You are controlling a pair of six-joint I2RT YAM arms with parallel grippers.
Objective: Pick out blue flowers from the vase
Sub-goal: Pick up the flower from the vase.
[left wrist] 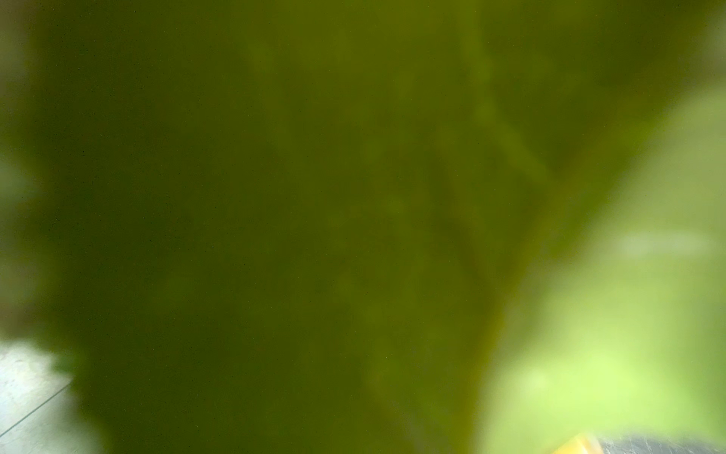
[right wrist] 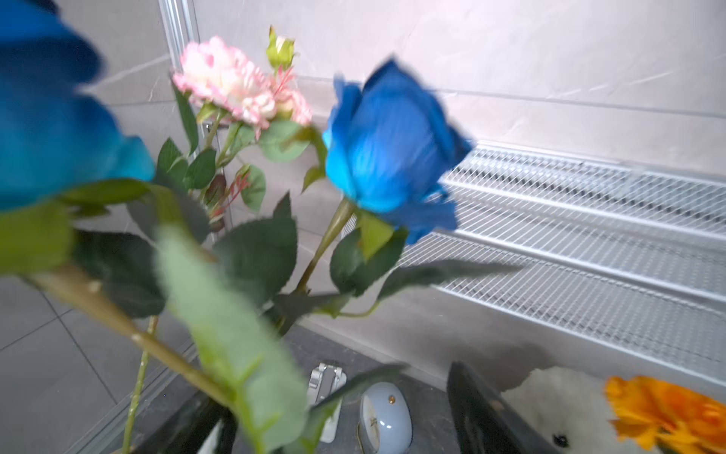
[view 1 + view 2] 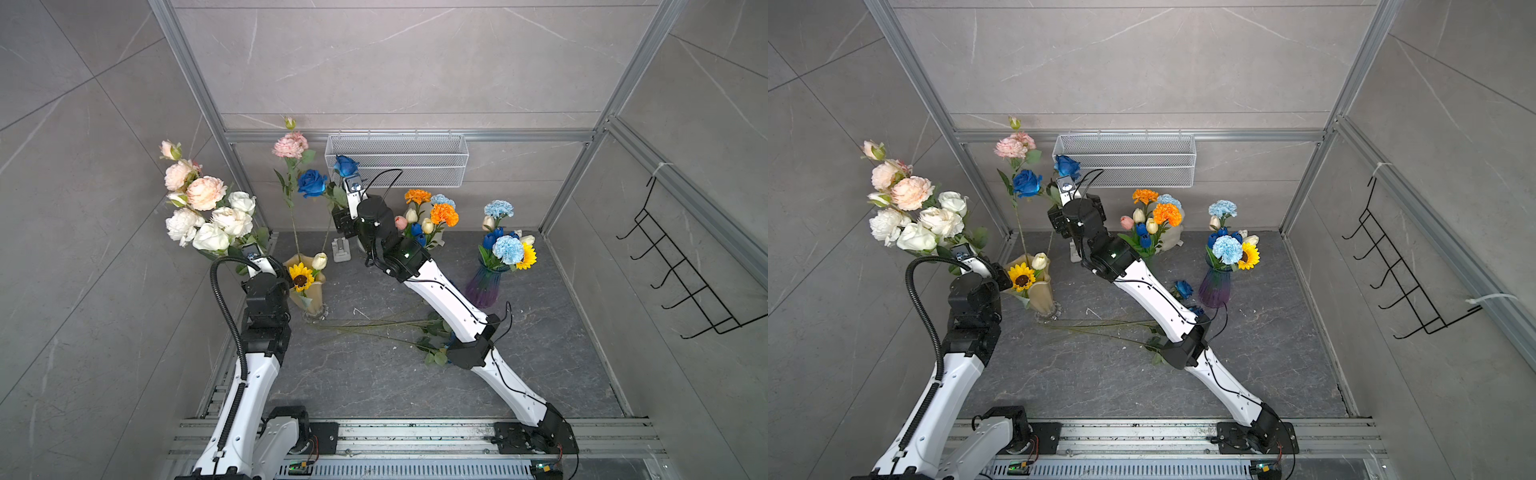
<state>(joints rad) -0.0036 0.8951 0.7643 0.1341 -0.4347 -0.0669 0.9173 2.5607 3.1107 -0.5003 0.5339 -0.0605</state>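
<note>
Top views. The left arm is raised by the side wall. The left gripper (image 3: pixel 250 252) is buried in leaves under a bunch of white and peach blooms (image 3: pixel 208 208). Its fingers are hidden; they are pressed together, on what I cannot tell.

The right gripper (image 3: pixel 341 222) sits below two blue roses (image 3: pixel 311 183), which stand tall beside a pink carnation (image 3: pixel 291 144). Thin stems drop from there toward the tan vase (image 3: pixel 311 297), which also holds a sunflower (image 3: pixel 301 277) and a white tulip (image 3: pixel 319 261).

The right arm hides the middle vase. Above it show orange carnations (image 3: pixel 444 214), a pale blue carnation (image 3: pixel 442 200) and deep blue tulips (image 3: pixel 417 230). The purple glass vase (image 3: pixel 486 286) carries more pale blue carnations, blue tulips and a sunflower.

Long loose stems (image 3: pixel 374 328) lie on the tabletop (image 3: pixel 374 382). In a top view, two blue rose heads (image 3: pixel 1183 288) on the tabletop show just past the arm.

Left wrist. Blurred green fills the frame, and no gripper can be made out.

Right wrist. The right gripper's two fingers (image 2: pixel 483 408) stand spread wide. A rose stem (image 2: pixel 118 318) runs down close to one of them; contact is unclear. One blue rose is whole and the other is blurred and cut off at the frame edge. A white plush thing (image 2: pixel 561 408) is partly out of frame.
</note>
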